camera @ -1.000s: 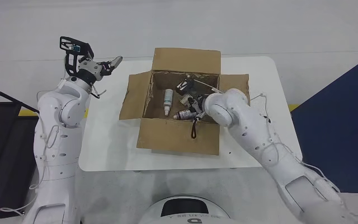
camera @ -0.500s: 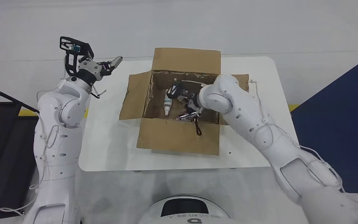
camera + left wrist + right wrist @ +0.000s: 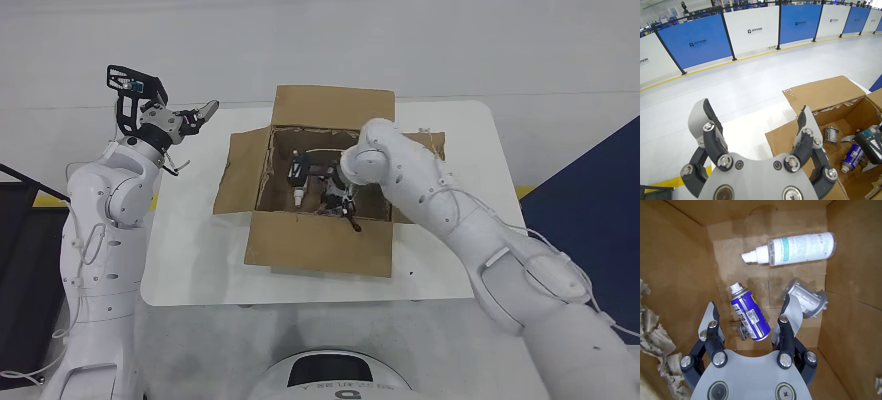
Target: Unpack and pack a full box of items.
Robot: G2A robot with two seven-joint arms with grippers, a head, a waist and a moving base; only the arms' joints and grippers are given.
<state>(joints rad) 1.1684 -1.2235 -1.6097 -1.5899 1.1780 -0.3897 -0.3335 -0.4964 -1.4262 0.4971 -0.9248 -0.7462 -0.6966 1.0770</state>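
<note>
Right gripper [image 3: 750,303] now farther left inside box [image 3: 315,250]

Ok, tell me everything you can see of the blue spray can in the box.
The blue spray can is a small metal aerosol: glossy blue body with a yellow patch and white barcode sticker, silver shoulder, white nozzle. It lies on its side on the floor of the cardboard box, apart from the white bottle and the silver metal part. Its base end rests over a small grey bracket. The right pincer hangs open, a finger on either side, apparently not touching it.
</note>
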